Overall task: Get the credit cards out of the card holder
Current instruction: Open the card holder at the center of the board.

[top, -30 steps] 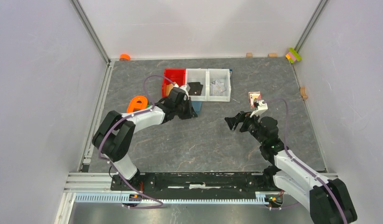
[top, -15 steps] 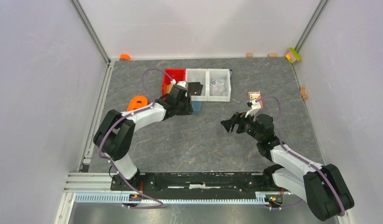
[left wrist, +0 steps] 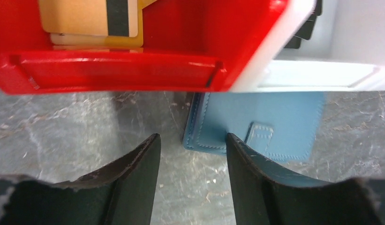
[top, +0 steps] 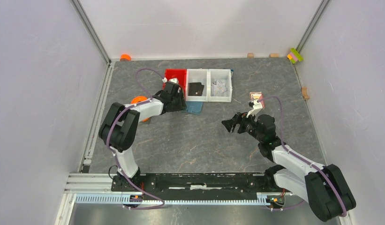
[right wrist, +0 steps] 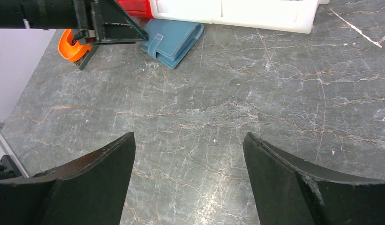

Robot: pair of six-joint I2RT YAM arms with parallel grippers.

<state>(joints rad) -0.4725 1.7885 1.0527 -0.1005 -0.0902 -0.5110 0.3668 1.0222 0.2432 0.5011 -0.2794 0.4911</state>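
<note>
The card holder (top: 195,108) is a steel-blue wallet lying closed on the table against the front of the bins; it also shows in both wrist views (left wrist: 265,122) (right wrist: 174,40). Tan-gold credit cards (left wrist: 87,16) with a dark stripe lie in the red bin (left wrist: 110,70). A black card (top: 196,89) lies in the white bin beside it. My left gripper (left wrist: 192,140) is open just in front of the red bin, with the wallet's left edge between its fingers. My right gripper (right wrist: 188,140) hangs wide open and empty over mid-table, well short of the wallet.
Red bin (top: 175,77) and two white bins (top: 221,84) stand in a row at the back. An orange object (top: 139,99) lies under my left forearm. A small picture card (top: 256,97) lies behind the right gripper. Small blocks sit along the back and right walls.
My left gripper has gone from shut to open and moved back and left to the wallet's left edge at the front of the red bin. The right gripper shifted slightly left.
</note>
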